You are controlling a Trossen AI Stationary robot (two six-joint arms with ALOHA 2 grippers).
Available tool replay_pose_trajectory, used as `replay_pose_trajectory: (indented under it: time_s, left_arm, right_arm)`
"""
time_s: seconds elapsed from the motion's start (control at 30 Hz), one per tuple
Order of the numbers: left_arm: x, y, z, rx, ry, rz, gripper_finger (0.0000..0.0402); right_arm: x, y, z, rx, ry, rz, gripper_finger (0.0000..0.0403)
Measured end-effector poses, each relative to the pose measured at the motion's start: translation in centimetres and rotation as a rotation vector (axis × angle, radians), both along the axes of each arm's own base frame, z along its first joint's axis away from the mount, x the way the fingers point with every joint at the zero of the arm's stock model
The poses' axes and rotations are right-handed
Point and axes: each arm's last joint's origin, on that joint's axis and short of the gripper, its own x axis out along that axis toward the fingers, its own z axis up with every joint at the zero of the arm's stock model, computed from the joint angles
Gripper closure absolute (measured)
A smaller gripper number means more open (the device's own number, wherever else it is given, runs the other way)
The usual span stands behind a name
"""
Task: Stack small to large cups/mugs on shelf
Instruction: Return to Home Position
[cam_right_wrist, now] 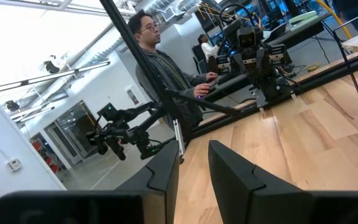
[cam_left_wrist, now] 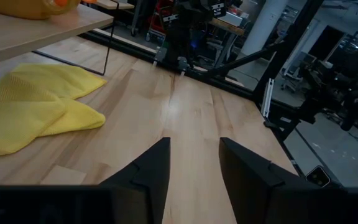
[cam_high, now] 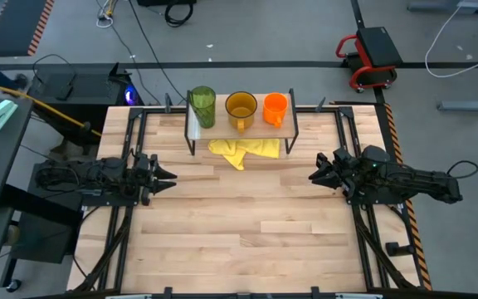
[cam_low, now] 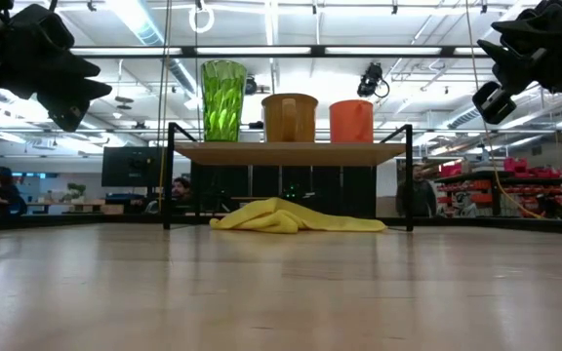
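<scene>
The shelf (cam_high: 222,122) stands at the table's far side on thin black legs. On its board stand three cups in a row, none inside another: the green tumbler (cam_high: 202,106) at the left, the amber mug (cam_high: 241,108) in the middle, the orange mug (cam_high: 275,109) at the right. The low view shows the same row: tumbler (cam_low: 222,100), amber mug (cam_low: 290,118), orange mug (cam_low: 351,121). My left gripper (cam_high: 169,176) is open at the table's left side, and my right gripper (cam_high: 314,176) is open at the right side, both clear of the shelf.
A crumpled yellow cloth (cam_high: 243,150) lies on the table under and in front of the shelf, also seen in the left wrist view (cam_left_wrist: 30,115). A person (cam_right_wrist: 160,68) stands beyond the table in the right wrist view. Bare slatted tabletop (cam_high: 239,232) lies between the arms.
</scene>
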Motion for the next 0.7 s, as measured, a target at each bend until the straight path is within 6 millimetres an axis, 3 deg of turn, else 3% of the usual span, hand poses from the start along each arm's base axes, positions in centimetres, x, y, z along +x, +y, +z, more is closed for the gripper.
replay_pose_trajectory:
  time_s: [0.7]
  left_arm:
    - [0.00, 0.00, 0.00, 0.000, 0.000, 0.000, 0.0256]
  right_arm:
    - [0.00, 0.00, 0.00, 0.000, 0.000, 0.000, 0.0309]
